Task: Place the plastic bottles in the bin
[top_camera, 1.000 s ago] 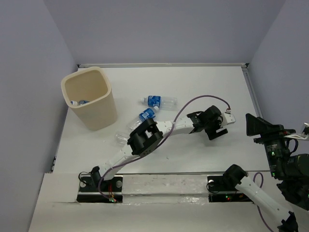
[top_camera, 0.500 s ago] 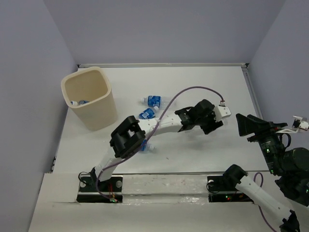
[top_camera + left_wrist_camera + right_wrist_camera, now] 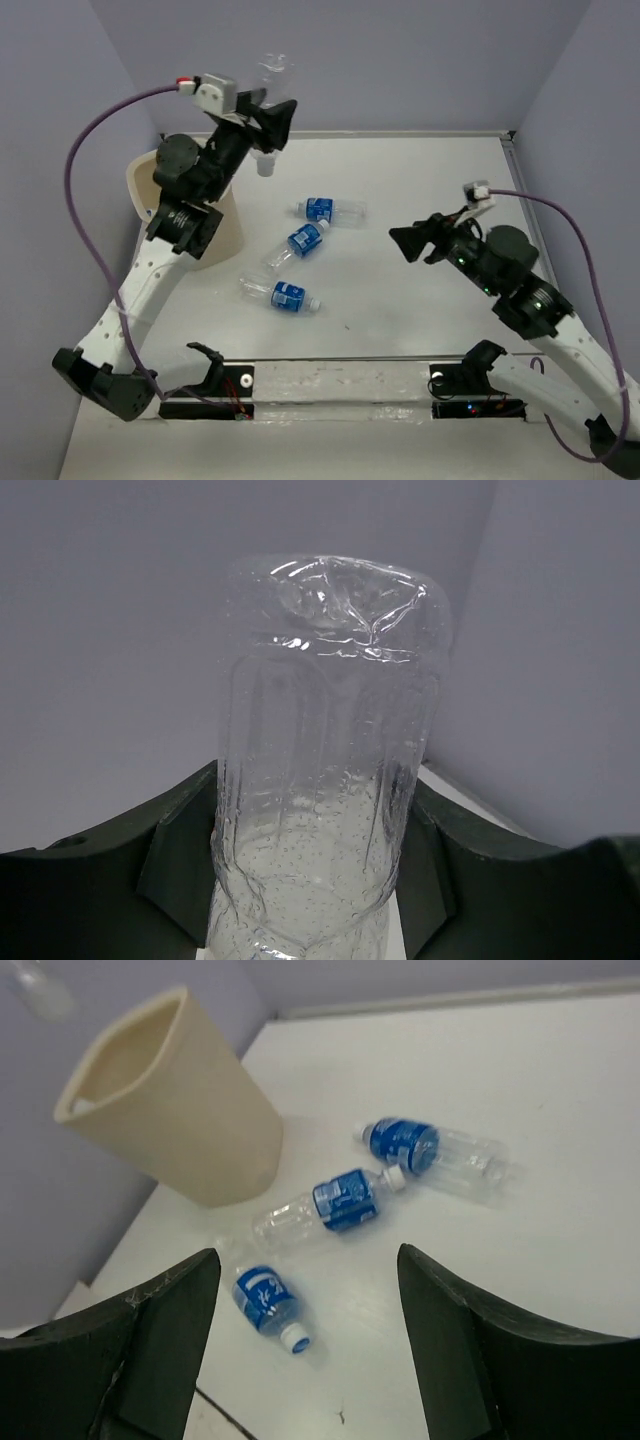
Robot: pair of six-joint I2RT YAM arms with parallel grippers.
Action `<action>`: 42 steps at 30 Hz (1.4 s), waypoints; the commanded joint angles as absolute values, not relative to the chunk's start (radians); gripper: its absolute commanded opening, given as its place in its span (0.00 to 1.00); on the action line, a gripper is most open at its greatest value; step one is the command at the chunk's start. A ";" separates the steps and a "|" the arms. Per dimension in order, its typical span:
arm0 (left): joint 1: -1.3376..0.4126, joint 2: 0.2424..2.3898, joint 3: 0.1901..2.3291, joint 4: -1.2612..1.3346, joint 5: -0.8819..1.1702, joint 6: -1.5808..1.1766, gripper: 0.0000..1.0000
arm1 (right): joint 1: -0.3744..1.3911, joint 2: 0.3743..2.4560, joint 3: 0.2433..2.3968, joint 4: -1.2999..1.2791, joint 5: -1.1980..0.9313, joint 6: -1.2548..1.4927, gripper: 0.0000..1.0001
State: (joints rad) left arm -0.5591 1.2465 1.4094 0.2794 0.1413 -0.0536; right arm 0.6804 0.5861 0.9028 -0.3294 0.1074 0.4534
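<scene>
Left tool (image 3: 266, 112) is up at the upper left of the top view, clamped on the clear held bottle (image 3: 325, 780), cap down and base up. It sits above and just right of the bin (image 3: 190, 1130) rim. Right tool (image 3: 405, 240) is right of centre, jaws apart, holding nothing. Upper bottle (image 3: 331, 210), middle bottle (image 3: 299, 242) and lower bottle (image 3: 281, 294) lie on the tabletop (image 3: 400, 170) between bin and right tool.

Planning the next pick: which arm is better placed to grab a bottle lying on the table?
Right. The right gripper is open, empty and faces the table bottles; the left gripper is shut on a raised bottle near the bin.
</scene>
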 commanded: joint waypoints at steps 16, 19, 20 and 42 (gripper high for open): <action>0.054 1.063 1.112 0.319 -0.350 -0.305 0.51 | 1.169 1.647 1.300 -0.233 -0.009 0.158 0.86; 0.058 1.078 1.072 0.351 -0.425 -0.284 0.52 | 1.187 1.739 1.406 -0.265 0.025 0.098 0.86; 0.058 1.083 1.059 0.365 -0.446 -0.282 0.53 | 1.187 1.790 1.429 -0.282 0.029 0.074 0.86; 0.017 1.005 0.948 0.434 -0.411 -0.333 0.99 | 1.235 2.115 1.730 -0.376 0.094 -0.090 0.85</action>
State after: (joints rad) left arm 0.0467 1.1194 0.9138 0.3973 -0.4294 -0.2974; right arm 1.2125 2.0918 1.6588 -0.3592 0.0776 -0.0540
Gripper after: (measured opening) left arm 0.989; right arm 0.857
